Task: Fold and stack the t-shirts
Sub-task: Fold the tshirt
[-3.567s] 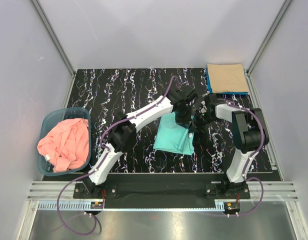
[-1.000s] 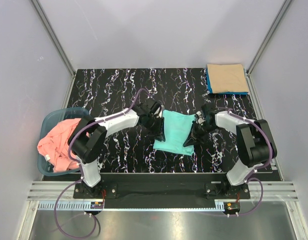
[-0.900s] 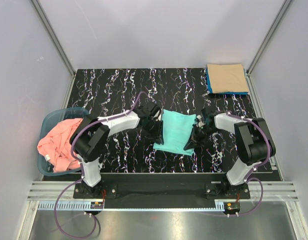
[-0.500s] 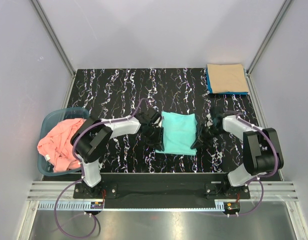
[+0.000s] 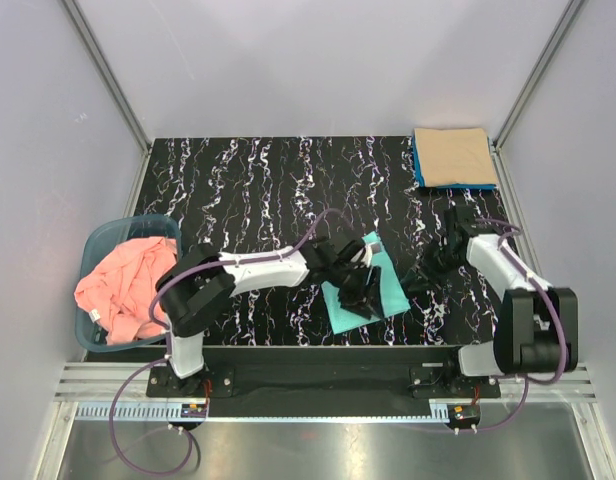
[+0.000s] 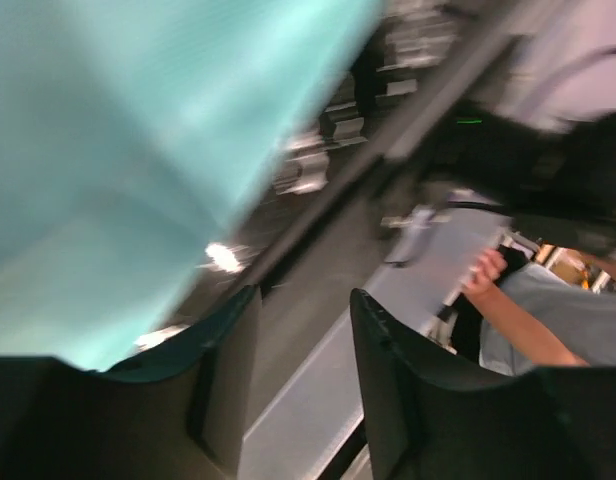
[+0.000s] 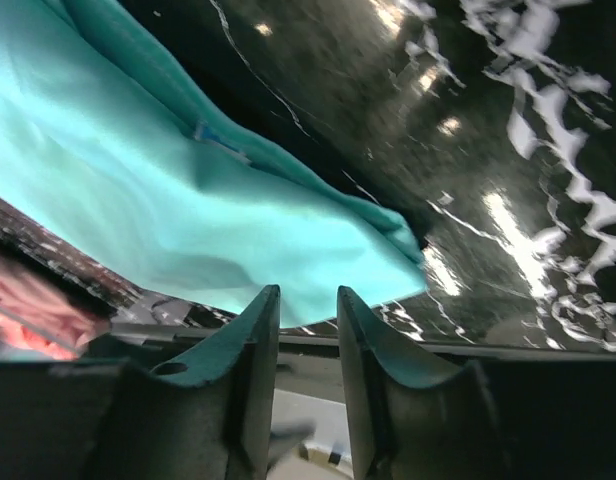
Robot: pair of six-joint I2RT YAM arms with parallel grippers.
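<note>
Finishing the fold: the turquoise-green t-shirt [image 5: 388,296] lay folded at the near centre of the worktop [image 5: 238,180]. The left tool [image 6: 303,372] hung over it, spread and empty. The right tool [image 7: 308,362], just beside it, stood slightly parted, holding nothing. The likely next move called for opening both tools wider and leaving the bundle where it lay.

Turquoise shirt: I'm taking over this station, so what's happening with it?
The left gripper hangs open over the folded turquoise shirt, mid-table. The right gripper is open beside it, off the cloth. A tan shirt lies folded on a blue one at the far right corner; a pink one sits in the basket.
</note>
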